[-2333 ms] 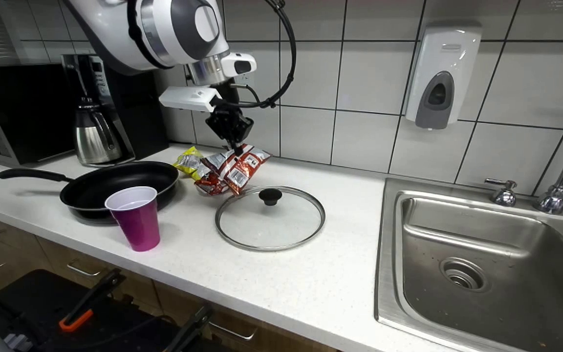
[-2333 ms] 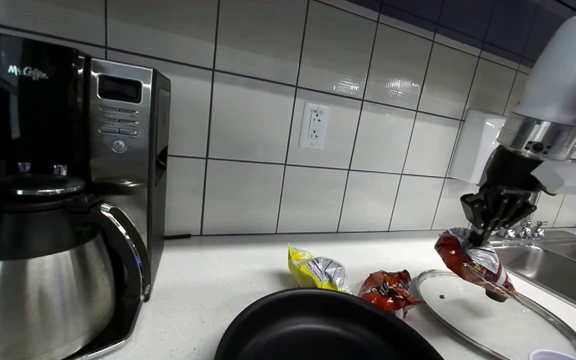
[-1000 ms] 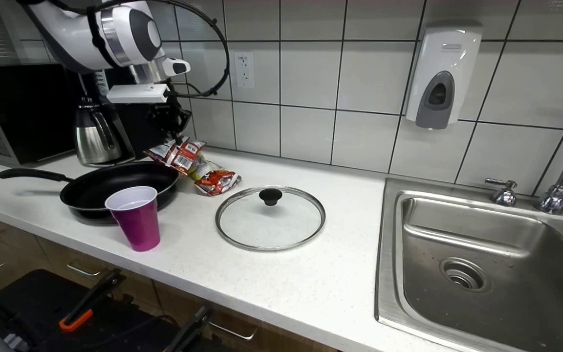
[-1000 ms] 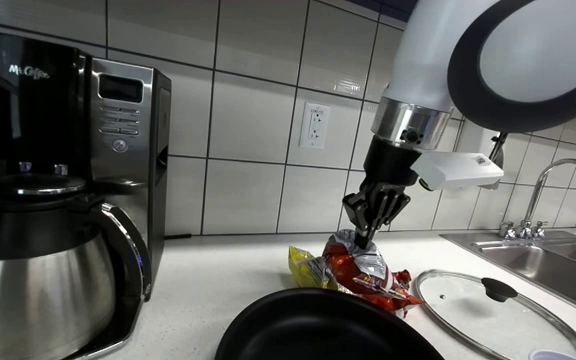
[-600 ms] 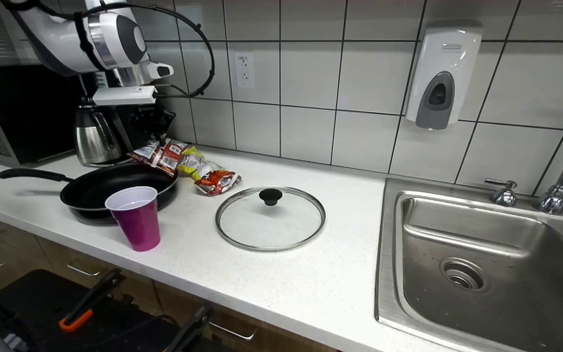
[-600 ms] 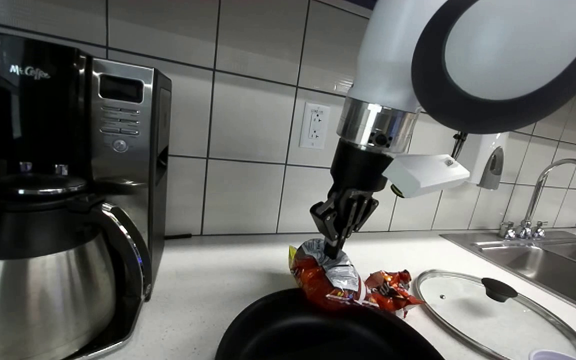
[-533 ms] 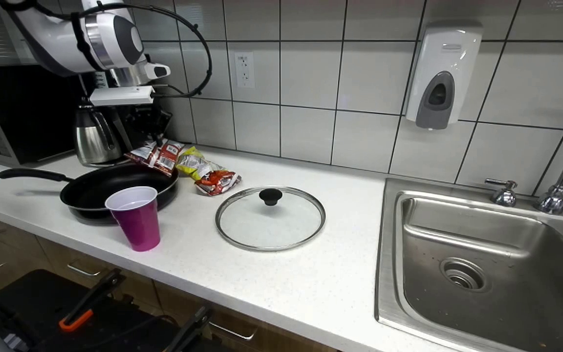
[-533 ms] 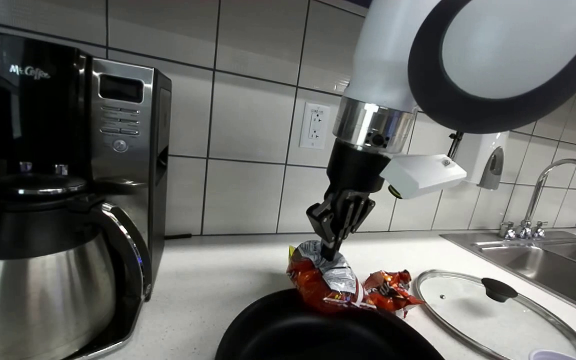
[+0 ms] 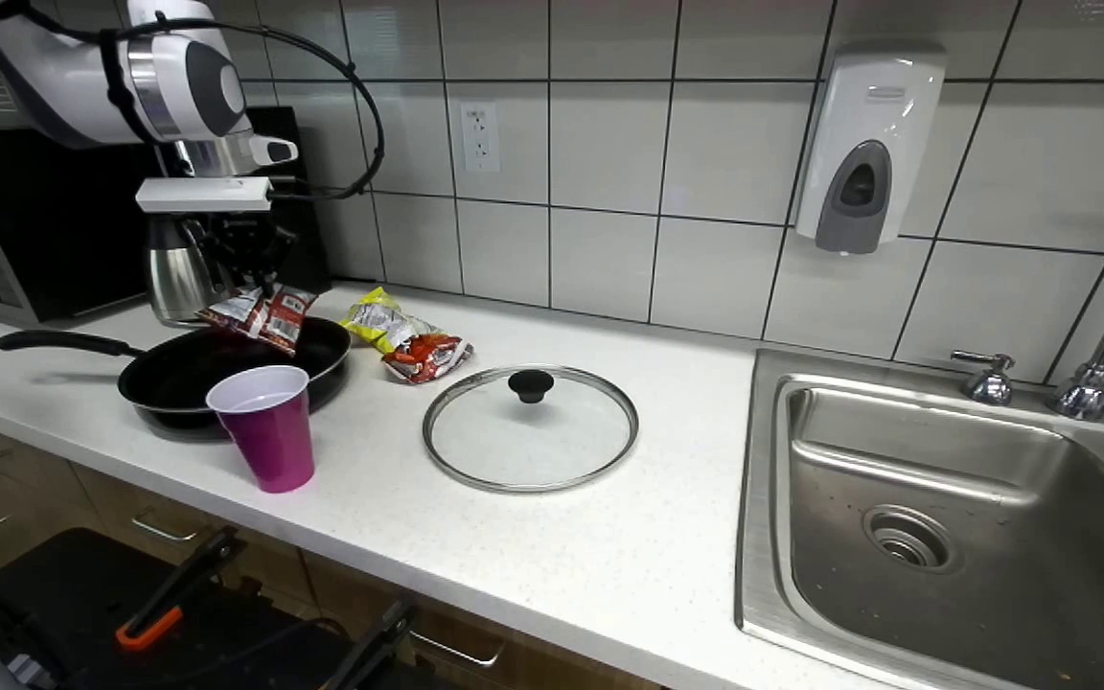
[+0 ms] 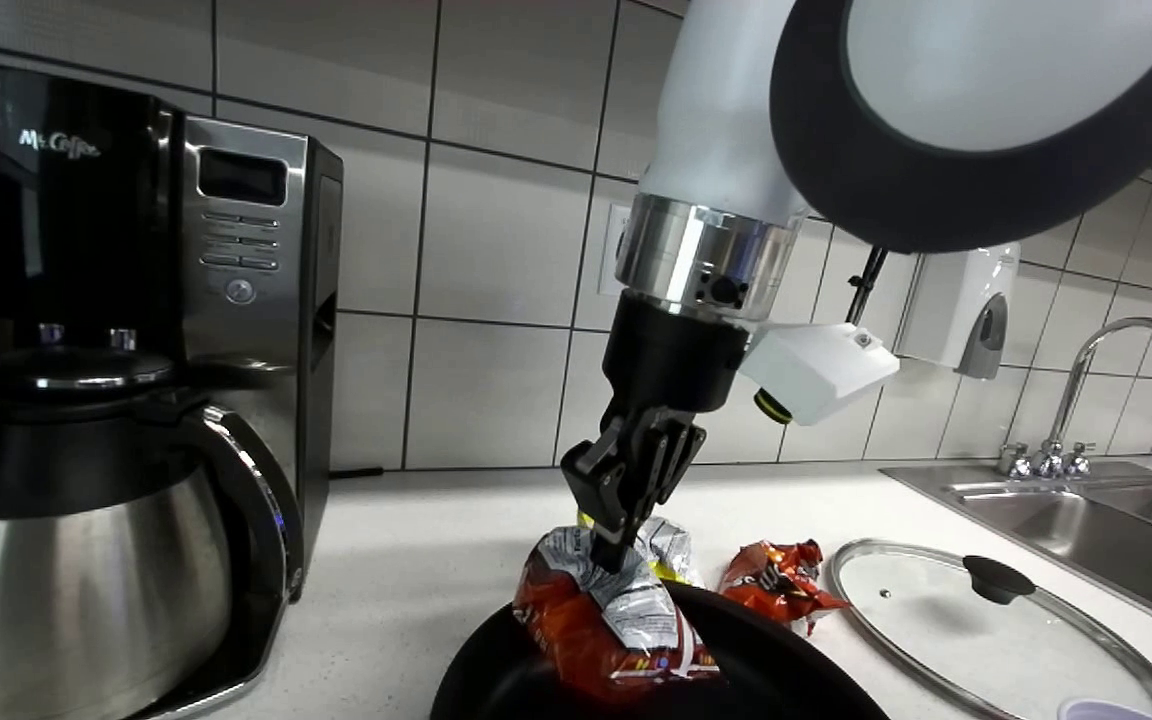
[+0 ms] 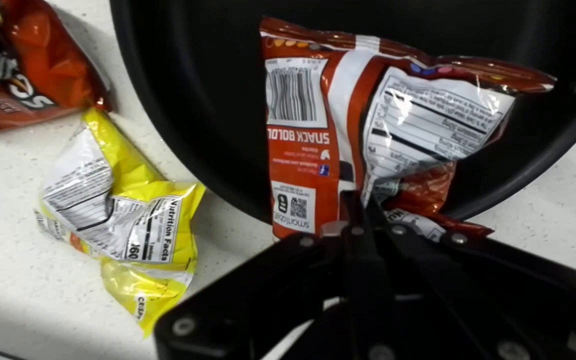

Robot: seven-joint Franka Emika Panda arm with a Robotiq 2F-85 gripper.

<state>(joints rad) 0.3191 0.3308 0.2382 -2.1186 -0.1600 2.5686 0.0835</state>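
Red, glossy plastic: a snack bag [image 11: 295, 150] with a barcode and a white nutrition label hangs below the black robot gripper [image 10: 612, 556], which is clamped on a pinched fold of it. The bag is over the open mouth of a black frying pan [image 9: 169, 379], whose handle points left along a white counter [image 9: 475, 546]; whether the bag's lower end touches the pan cannot be told.

A moment ago the bag hung across the pan's far right rim, overlapping a yellow packet [image 9: 378, 321] in the same view; now it has shifted left, over the pan's inside, with a gap between it and that packet. This suggests that the grip is holding well and that the carry has cleared the loose packets.

The yellow packet lies just right of the pan, on the far side, beside a crumpled orange-red packet [image 9: 425, 356]. Further right, a glass lid [image 9: 533, 446] with a black knob lies flat, well apart from a steel sink [image 9: 761, 537]. A magenta cup [image 9: 272, 441] stands on the near side, hiding part of the pan, and a coffee maker [image 10: 246, 230] stands beyond it, far and left
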